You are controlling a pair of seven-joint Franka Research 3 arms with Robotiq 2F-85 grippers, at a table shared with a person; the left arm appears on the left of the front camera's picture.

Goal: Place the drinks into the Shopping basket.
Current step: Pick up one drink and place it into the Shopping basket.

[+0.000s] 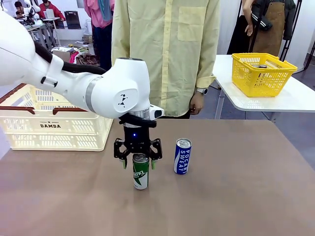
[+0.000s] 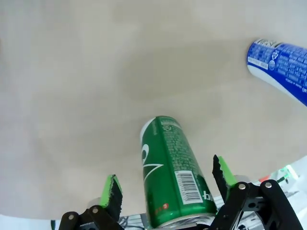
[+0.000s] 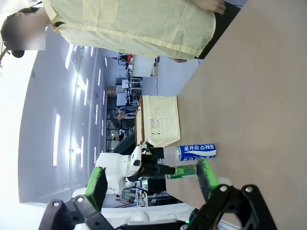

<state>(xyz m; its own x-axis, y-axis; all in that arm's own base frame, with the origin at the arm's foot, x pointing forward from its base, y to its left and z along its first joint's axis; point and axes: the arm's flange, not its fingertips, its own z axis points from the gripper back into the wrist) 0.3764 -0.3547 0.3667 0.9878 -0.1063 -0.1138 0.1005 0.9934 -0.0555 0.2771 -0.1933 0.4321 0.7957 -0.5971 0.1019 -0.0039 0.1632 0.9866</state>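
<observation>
1. Table: brown top, across the lower half of the front view.
2. Person: pale yellow shirt, top centre, behind the table's far edge.
3. Left arm: white, reaching in from the upper left to frame centre.
4. Shopping basket: cream, dark brown rim, "DAMDA" on its side, at middle left; no can visible in it.
5. Yellow basket: upper right, on a separate white table.
6. Left gripper: lower centre, pointing down, fingers spread wide on either side of item 8's top, a gap at each pad, gripping nothing.
7. Right gripper: bottom of its wrist view, fingers wide apart, empty.
8. Green can: upright, lower centre.
9. Blue can: upright, just right of item 8, not touching it.
</observation>
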